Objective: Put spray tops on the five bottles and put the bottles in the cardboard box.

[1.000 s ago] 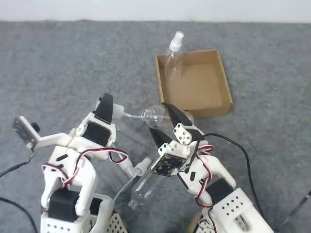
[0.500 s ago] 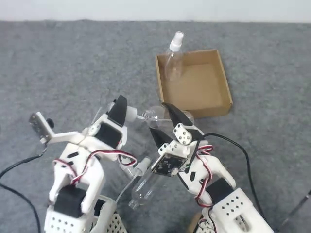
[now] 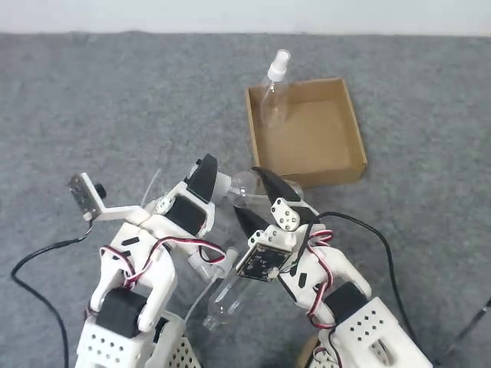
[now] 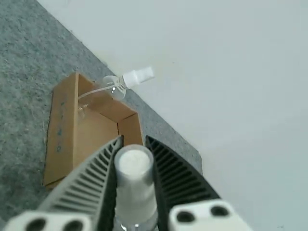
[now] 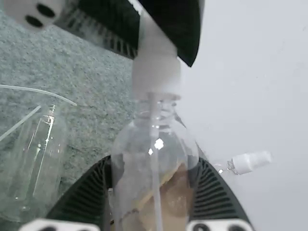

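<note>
Left gripper [image 4: 134,142] was clamped on a white spray top [image 4: 134,166], one finger on each side of it. Right gripper [image 5: 155,166] was clenched round the body of a clear bottle [image 5: 154,137], held off the grey mat [image 3: 92,100] between the two arms, just in front of the cardboard box [image 3: 349,130].

In the right wrist view the spray top sat right at the bottle's mouth, with the dip tube [image 5: 155,144] running down inside the bottle. Couldn't tell whether it was screwed on.

High view: left gripper [image 3: 217,182] and right gripper [image 3: 258,201] were close together, and the spray top was touching the bottle neck.

A capped bottle [image 3: 273,96] leaned in the box's far left corner, its sprayer sticking out over the rim.

A spare bottle [image 3: 227,290] lay on the mat between the arm bases, well short of the box.
</note>
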Controlling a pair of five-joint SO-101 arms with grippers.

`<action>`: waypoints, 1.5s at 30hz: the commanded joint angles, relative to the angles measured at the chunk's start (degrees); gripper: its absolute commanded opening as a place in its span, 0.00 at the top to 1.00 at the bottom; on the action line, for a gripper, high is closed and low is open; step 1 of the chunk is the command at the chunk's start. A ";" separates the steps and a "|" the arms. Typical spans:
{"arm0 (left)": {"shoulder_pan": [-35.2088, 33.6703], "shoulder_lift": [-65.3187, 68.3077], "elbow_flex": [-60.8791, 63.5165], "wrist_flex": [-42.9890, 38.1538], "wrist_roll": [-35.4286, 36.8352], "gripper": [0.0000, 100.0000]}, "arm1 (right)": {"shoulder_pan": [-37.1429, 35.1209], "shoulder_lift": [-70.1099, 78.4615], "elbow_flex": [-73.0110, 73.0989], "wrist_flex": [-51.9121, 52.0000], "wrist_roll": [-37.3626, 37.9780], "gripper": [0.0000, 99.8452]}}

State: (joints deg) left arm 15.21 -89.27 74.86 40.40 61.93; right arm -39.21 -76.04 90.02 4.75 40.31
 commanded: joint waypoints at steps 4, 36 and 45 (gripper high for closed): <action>2.99 -0.70 -0.66 0.44 -5.27 0.99 | -0.22 -1.19 -1.85 0.13 -0.88 0.99; 4.84 -0.79 -10.95 17.05 -13.89 0.70 | -0.13 -1.10 -2.55 0.66 -0.62 0.99; 4.84 -0.79 -18.42 24.18 -11.52 0.70 | -0.13 -1.10 -2.73 0.66 -0.62 0.99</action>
State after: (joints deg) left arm 20.13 -89.63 61.76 62.20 49.36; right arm -39.38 -75.96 90.11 5.27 40.31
